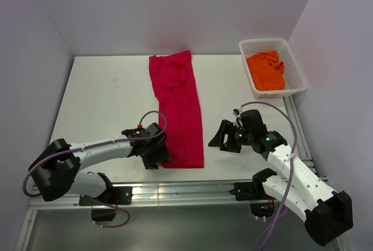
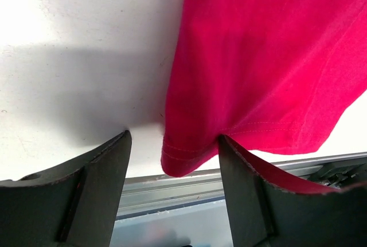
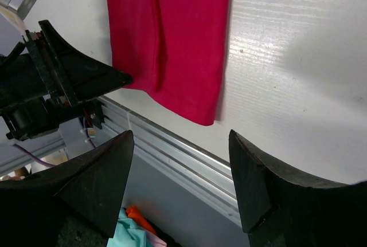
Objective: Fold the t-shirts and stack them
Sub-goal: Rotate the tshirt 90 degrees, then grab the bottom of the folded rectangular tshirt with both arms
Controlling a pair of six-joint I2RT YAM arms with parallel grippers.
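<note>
Crimson red t-shirt (image 1: 178,105) lies flat on the white table (image 1: 105,94), folded lengthwise into a long narrow strip running from the far edge to the near edge, roughly mid-table. Bright orange t-shirt (image 1: 265,71) sits crumpled in the white mesh basket (image 1: 297,73) at the far right corner, well apart from the red one.

Left gripper (image 2: 174,137) is low at the strip's near-left corner. Its fingers (image 2: 97,189) are spread wide with the hemmed corner lying between them. The cloth touches the right-hand finger, but nothing is pinched.

Right gripper (image 3: 180,134) hovers just right of the strip's near end, apart from the cloth and pointing toward it. Its fingers (image 3: 269,189) are wide apart with nothing held. The wrist view shows the shirt's near-right corner by the table's metal rail (image 3: 172,155).
</note>
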